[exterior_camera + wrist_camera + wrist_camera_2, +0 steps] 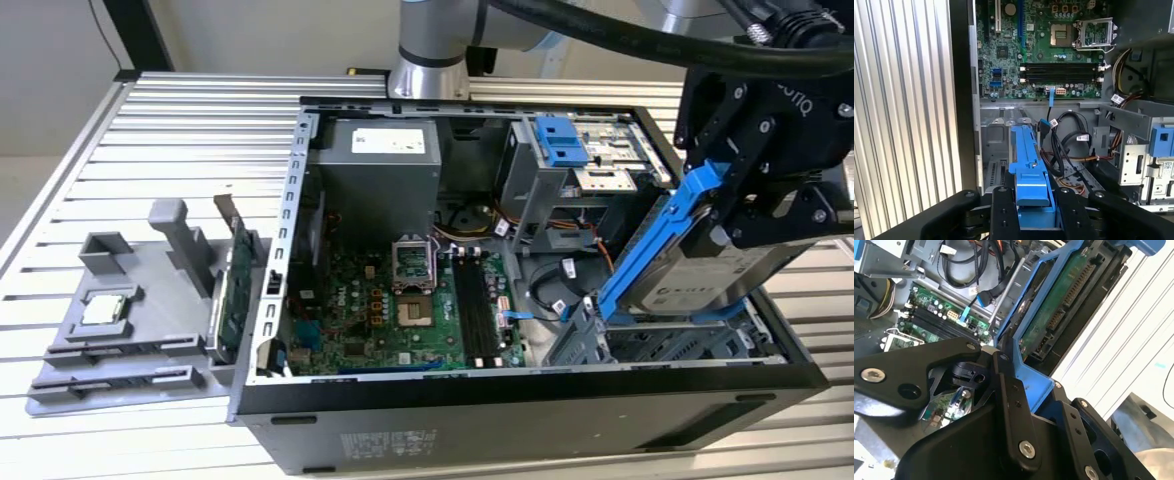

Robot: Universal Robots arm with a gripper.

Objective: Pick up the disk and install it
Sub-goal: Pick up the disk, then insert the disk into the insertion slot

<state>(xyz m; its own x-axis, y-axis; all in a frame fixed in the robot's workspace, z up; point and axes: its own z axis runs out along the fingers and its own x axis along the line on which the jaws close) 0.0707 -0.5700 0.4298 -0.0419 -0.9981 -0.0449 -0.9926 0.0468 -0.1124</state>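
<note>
My black gripper (763, 205) is shut on the disk (727, 268), a silver-grey drive in blue carrier rails (663, 240). The disk hangs tilted, its lower end just above the metal drive cage (667, 345) in the front corner of the open computer case (534, 410), on the exterior view's right. In the second wrist view the disk's green circuit side (1059, 305) faces the camera, with the gripper (1036, 395) clamped on its blue frame. In the first wrist view the blue rail (1029, 165) points down towards the cage (996, 145) from between the fingers (1002, 210).
Inside the case lie the motherboard (400, 300), loose cables (561, 285) beside the cage, and a blue-latched bay (561, 140) at the back. On the exterior view's left a grey fixture (147, 330) carries a small square chip (107, 308) and an upright card (243, 285).
</note>
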